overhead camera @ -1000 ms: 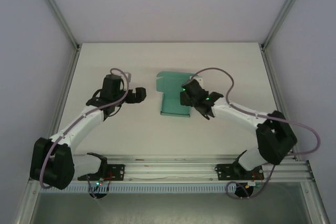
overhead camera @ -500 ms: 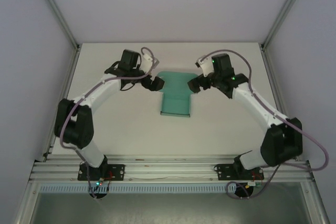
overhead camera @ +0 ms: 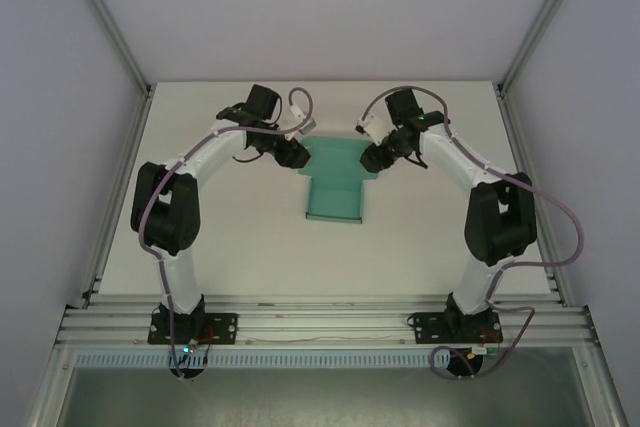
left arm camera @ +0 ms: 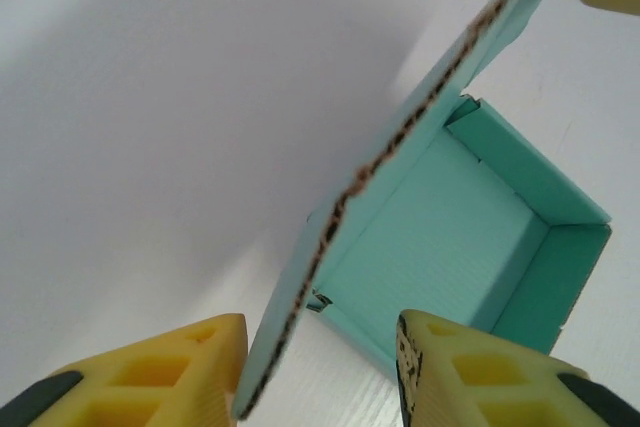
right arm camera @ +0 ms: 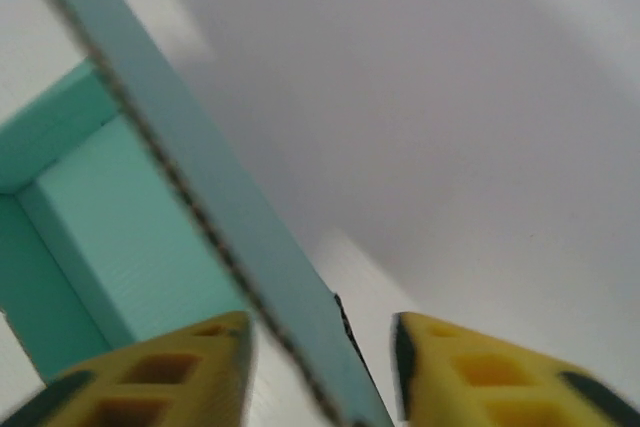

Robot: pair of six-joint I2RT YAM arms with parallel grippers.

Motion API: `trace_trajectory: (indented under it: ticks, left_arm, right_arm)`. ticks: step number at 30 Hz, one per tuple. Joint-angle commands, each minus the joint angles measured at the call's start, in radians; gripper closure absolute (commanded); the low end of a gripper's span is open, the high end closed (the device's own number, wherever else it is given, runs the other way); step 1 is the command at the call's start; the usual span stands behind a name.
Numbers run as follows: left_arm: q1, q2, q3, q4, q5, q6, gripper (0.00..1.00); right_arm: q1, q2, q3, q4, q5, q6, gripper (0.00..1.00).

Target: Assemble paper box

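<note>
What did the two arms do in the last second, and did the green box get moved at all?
The left claw and right claw both moved toward the far side and closed in from either side on the far flap of the paper box. Each now has the flap's edge inside its open jaws, unclamped. The right claw moved only a short way to get there. The box itself stayed put.

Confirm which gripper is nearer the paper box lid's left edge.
Left. The left gripper straddles that edge of the paper box lid, fingers open; the right gripper straddles the opposite, right edge.
</note>
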Motion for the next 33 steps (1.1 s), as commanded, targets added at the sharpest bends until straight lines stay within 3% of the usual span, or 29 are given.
trace_trajectory:
  ticks: [1,6,10,18,23,29,33]
  left_arm:
    - [-0.018,-0.001,0.031,-0.034,0.023,0.038,0.62]
    - [-0.035,-0.001,0.03,-0.037,-0.006,0.04,0.72]
    - [-0.044,0.025,0.035,-0.037,-0.029,0.028,0.84]
    - [-0.057,0.011,0.011,0.008,-0.147,-0.05,0.94]
    - [-0.071,-0.037,-0.008,0.091,-0.258,-0.195,0.96]
    - [-0.095,-0.079,-0.048,0.217,-0.384,-0.454,0.96]
    - [-0.11,-0.094,-0.102,0.327,-0.427,-0.615,0.96]
  right_arm:
    - [-0.003,0.008,0.037,-0.05,0.016,-0.007,0.69]
    - [-0.003,0.007,0.033,-0.055,0.017,-0.005,0.73]
    - [-0.004,0.004,0.031,-0.046,0.018,-0.001,0.84]
    - [-0.003,-0.027,0.005,-0.007,0.034,0.051,0.92]
    - [-0.002,-0.074,-0.035,0.07,0.081,0.163,0.94]
    - [0.028,-0.165,-0.151,0.302,0.284,0.447,0.95]
    - [0.071,-0.19,-0.223,0.436,0.332,0.621,0.95]
